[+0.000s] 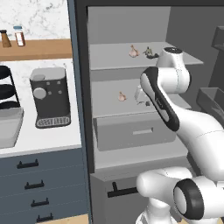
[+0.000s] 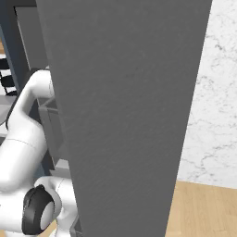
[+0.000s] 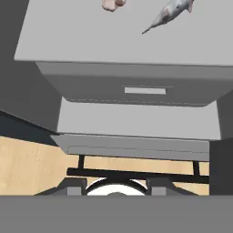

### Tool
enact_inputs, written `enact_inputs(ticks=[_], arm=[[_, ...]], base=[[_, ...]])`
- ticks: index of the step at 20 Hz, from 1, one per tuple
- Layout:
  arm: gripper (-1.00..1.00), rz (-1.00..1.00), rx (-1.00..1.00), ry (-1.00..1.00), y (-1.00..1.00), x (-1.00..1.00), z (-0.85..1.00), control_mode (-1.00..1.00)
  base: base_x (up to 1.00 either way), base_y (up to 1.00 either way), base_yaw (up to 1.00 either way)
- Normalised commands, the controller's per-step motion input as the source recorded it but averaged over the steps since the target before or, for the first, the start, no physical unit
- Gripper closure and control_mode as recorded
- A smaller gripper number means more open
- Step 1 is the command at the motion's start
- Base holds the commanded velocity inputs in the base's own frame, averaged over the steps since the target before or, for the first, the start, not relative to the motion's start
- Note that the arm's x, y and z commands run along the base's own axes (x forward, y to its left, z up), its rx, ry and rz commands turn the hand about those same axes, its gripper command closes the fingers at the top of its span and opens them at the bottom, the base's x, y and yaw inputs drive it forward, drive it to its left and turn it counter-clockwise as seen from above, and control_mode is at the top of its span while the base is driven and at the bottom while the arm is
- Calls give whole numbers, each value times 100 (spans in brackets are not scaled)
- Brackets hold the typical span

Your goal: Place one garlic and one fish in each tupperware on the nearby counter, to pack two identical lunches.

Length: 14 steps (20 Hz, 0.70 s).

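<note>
Tupperware (image 1: 9, 127) on counter (image 1: 43, 140), contents hidden.

upper fridge shelf (image 1: 175, 61): one garlic (image 1: 133, 51) with a fish (image 1: 150, 53) just beside it
lower shelf (image 1: 105, 103): second garlic (image 1: 122, 96); another fish (image 3: 167, 15) near it
counter (image 1: 26, 142): coffee machine (image 1: 50, 97); tupperware (image 1: 9, 127)

No readable text anywhere. The coffee machine (image 1: 50, 97) on the desk (image 1: 43, 135) carries only blank dots and a dial, the two bottles (image 1: 12, 36) at ten o'clock have illegible labels, and the fridge drawer (image 3: 136, 91) shows a blank plate.
</note>
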Motion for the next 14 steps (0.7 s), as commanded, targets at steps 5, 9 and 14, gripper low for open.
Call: enact_inputs(ticks=[5,9,14], arm=[[-100,0,0,-11,-3,-26,27,-100],[-100,0,0,-22,-22,-24,75,-100],[-100,0,0,-26,-25,13,66,-100]], base=[[0,0,0],[0,0,0],[0,0,0]])
